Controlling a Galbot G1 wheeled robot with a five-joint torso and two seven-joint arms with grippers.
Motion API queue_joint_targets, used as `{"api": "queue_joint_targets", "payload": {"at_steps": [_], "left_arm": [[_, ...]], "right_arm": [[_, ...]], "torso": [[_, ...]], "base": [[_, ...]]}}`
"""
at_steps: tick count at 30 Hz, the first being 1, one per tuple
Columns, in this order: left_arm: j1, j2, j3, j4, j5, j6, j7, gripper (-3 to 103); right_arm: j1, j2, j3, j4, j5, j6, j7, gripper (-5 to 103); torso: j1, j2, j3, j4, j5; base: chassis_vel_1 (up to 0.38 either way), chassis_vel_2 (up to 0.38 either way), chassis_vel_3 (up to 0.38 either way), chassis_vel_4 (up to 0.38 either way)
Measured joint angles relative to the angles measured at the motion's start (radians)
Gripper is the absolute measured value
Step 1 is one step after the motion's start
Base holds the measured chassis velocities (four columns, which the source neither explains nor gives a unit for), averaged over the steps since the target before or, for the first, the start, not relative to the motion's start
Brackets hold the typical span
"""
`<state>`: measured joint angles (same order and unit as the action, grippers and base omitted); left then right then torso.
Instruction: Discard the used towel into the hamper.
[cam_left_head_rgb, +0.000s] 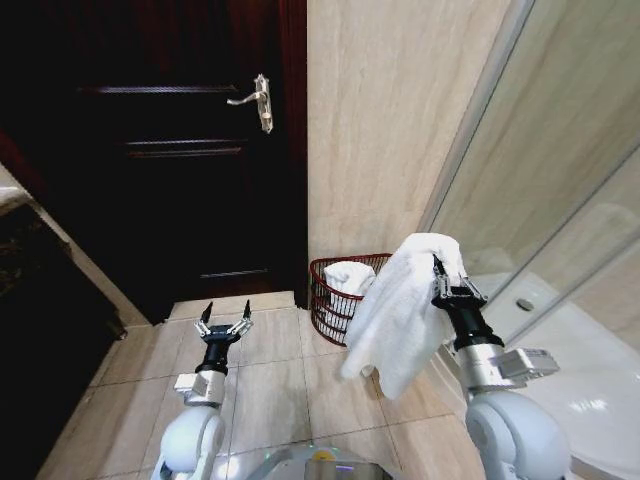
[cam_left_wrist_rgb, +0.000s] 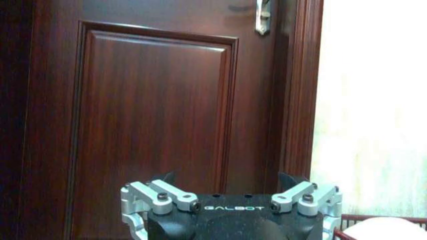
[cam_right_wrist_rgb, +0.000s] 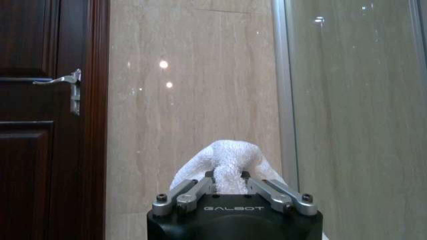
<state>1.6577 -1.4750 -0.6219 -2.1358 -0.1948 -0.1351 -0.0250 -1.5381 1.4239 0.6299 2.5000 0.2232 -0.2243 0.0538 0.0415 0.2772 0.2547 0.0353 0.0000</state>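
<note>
The right pincer is clamped on the white towel, holding it up just right of the hamper at the far wall; the carry is in hand. The left pincer idles open, left. Next, I judge, the towel must travel left over the rim before release.

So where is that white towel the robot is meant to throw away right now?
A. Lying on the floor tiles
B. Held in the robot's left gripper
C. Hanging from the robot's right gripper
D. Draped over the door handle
C: the white towel hangs from the right gripper, whose fingers are shut on it, beside the hamper; the left gripper is open and holds nothing.
</note>
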Motion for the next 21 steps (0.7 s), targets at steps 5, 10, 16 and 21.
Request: {"api": "queue_joint_targets", "payload": {"at_steps": [5, 10, 16, 21], "left_arm": [[-0.003, 0.001, -0.001, -0.012, 0.000, 0.010, 0.000, 100], [-0.005, 0.001, -0.001, -0.017, 0.001, 0.016, -0.001, 100], [-0.006, 0.001, -0.002, -0.017, 0.003, 0.019, -0.004, 100], [-0.012, 0.002, -0.002, -0.013, 0.003, 0.019, -0.007, 100]], "right_arm": [[0.000, -0.005, 0.001, 0.000, 0.000, 0.000, 0.000, 12], [-0.001, -0.005, 0.001, 0.000, 0.002, 0.001, 0.001, 12], [-0.004, 0.000, -0.005, 0.000, 0.005, 0.001, 0.005, 12], [-0.004, 0.004, -0.008, 0.000, 0.003, 0.001, 0.004, 12]], "torso": [[0.006, 0.021, 0.014, 0.0000, 0.0000], [0.011, 0.038, 0.027, 0.0000, 0.0000], [0.020, 0.064, 0.045, 0.0000, 0.0000], [0.027, 0.084, 0.058, 0.0000, 0.0000]], "base": [[0.000, 0.000, 0.000, 0.000], [0.000, 0.000, 0.000, 0.000], [0.000, 0.000, 0.000, 0.000], [0.000, 0.000, 0.000, 0.000]]}}
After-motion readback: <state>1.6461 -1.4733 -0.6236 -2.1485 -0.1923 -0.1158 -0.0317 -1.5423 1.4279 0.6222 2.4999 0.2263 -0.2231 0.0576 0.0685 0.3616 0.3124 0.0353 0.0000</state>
